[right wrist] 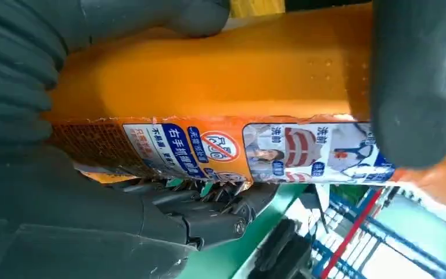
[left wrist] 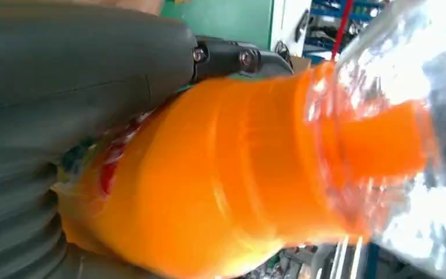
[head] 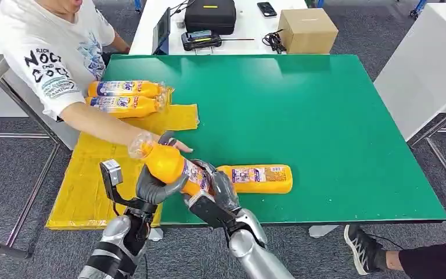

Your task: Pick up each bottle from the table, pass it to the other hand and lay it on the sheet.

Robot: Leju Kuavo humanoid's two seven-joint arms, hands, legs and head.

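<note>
An orange bottle [head: 171,165] with a clear cap is held tilted above the front left of the green table [head: 325,116], cap toward the yellow sheet [head: 93,174]. My left hand [head: 154,187] is open around its upper body and my right hand [head: 220,190] grips its labelled lower part. Up close, the left hand [left wrist: 64,70] is open around the bottle [left wrist: 238,192], and the right hand [right wrist: 23,87] closes round the bottle [right wrist: 209,75] at its label. A second orange bottle [head: 258,178] lies on the table just right of my hands. Two more bottles [head: 125,88] [head: 125,106] lie on the sheet's far end.
A person in a white shirt sits at the table's left, a forearm stretched over the sheet and a hand [head: 177,143] just behind the held bottle. Beyond the green table, a white table carries a cardboard box [head: 308,30] and a black case [head: 210,15].
</note>
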